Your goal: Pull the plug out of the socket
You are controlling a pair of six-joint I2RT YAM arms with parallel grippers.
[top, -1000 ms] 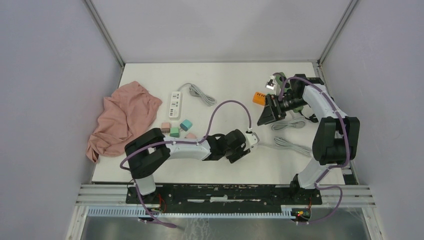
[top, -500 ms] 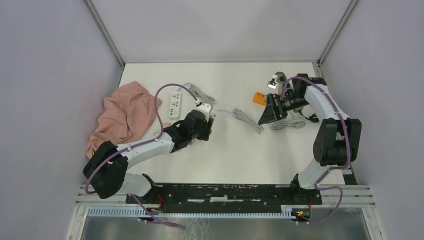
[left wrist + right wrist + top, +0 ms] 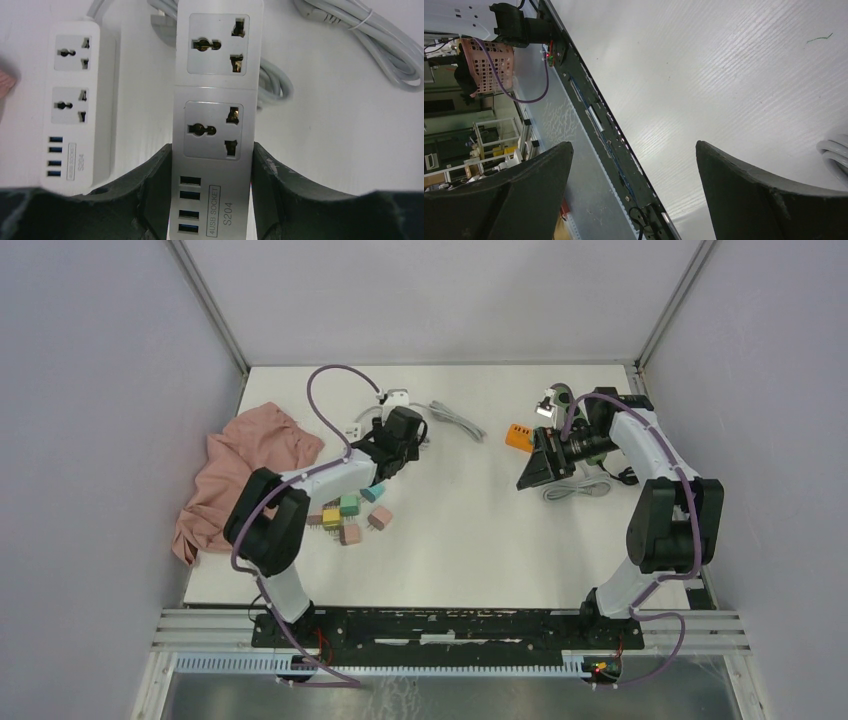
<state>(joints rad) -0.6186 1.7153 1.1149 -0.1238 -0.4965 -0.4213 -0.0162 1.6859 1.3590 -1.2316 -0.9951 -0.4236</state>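
Note:
My left gripper (image 3: pixel 212 150) is shut on the USB end of a white power strip (image 3: pixel 215 110) and holds it over the table. Both of its sockets are empty; no plug shows in them. A second, identical power strip (image 3: pixel 75 105) lies on the table just to its left, sockets also empty. In the top view my left gripper (image 3: pixel 392 445) is at the far left-centre, with the held strip's coiled grey cord (image 3: pixel 455 418) to its right. My right gripper (image 3: pixel 527 478) is open and empty above the table. Nothing lies between its fingers (image 3: pixel 524 190).
A pink cloth (image 3: pixel 245 475) lies at the left edge. Several small coloured blocks (image 3: pixel 345 515) sit in front of the left gripper. An orange adaptor (image 3: pixel 517 436) and a coiled grey cable (image 3: pixel 580 488) lie by the right gripper.
My left arm has swung from the near centre to the far left, carrying the power strip; its coiled cord trailed along to the far centre. The right arm has barely moved.

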